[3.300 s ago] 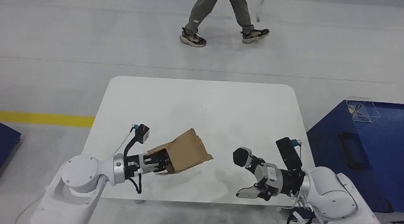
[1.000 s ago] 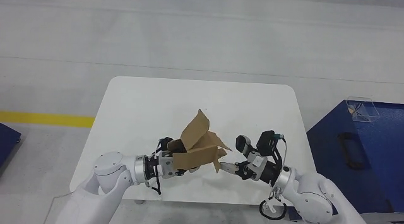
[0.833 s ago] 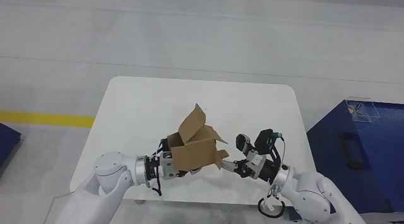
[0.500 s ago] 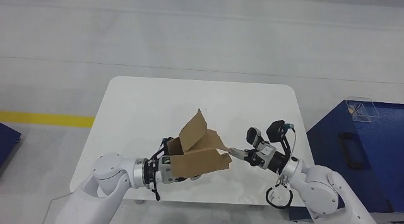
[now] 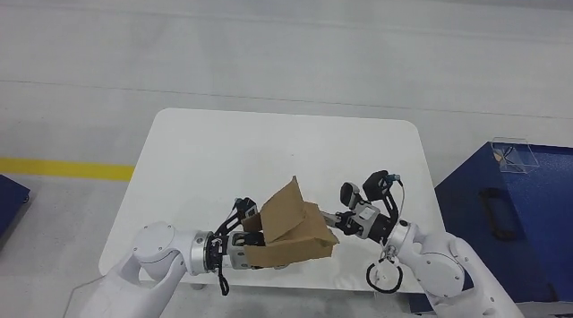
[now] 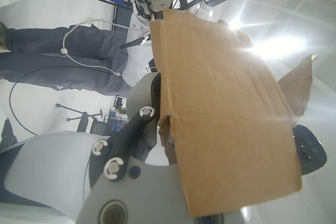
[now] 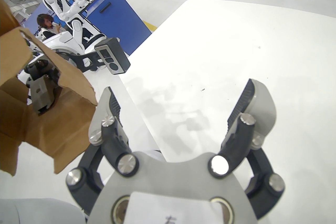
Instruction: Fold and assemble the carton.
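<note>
Carton [image 5: 288, 227] up off the counter [image 5: 269, 143] over its near edge, apparently pinched by one wall in left end effector [image 5: 247, 229]. Right end effector [image 7: 181, 91] spread wide, empty, just beside a loose flap [image 7: 74, 89]. Light, stiff board, easily creased: best taken by a flap edge

Top view: high overhead, looking down on the whole table [image 5: 269, 139]. Wrist views: close up, facing one another from left and right; all three share the carton [image 5: 288, 227].
</note>
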Controlling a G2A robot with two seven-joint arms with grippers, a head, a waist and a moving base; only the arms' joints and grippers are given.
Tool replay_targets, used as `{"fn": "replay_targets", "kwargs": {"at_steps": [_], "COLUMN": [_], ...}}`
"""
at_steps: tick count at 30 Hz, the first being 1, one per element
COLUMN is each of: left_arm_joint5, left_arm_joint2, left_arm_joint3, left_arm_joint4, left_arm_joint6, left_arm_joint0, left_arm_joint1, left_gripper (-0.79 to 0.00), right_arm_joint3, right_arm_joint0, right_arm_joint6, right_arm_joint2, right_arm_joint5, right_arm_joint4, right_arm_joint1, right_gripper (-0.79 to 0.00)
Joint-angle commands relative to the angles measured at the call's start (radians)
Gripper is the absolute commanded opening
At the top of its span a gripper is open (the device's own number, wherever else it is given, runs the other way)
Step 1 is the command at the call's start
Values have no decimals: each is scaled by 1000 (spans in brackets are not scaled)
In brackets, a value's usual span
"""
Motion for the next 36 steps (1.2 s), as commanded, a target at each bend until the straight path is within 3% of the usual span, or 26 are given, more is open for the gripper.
{"fn": "replay_targets", "kwargs": {"at_steps": [1,6,14,23,31,36], "left_arm_joint5": [14,82,53,22,7,-5], "left_arm_joint2": [1,18,47,40,37,32], "left_arm_joint3": [7,26,12,-19,-21,-18], "left_arm_joint4": [-10,-37,3,6,20,19], "left_arm_joint6": [11,18,17,0,-5,1], "left_arm_joint0": [-4,-28,-36,-13,-5,-2], "left_arm_joint1": [0,-3,-3,3,8,9], "left_gripper": [-785,-785,-785,-785,-785,-785], "right_arm_joint3": [-8,-51,-43,-21,-38,-89], "right_arm_joint0": [-10,-66,-43,-16,-43,-115], "right_arm_joint6": [-22,-67,-83,-136,-177,-190], "right_arm_joint2": [18,56,-5,-59,-2,104], "right_arm_joint5": [-17,-113,19,55,-2,-119], "right_arm_joint4": [14,-6,-130,-207,-124,31], "right_arm_joint1": [1,5,-8,-21,-20,-11], "right_gripper": [0,0,0,0,0,0]}}
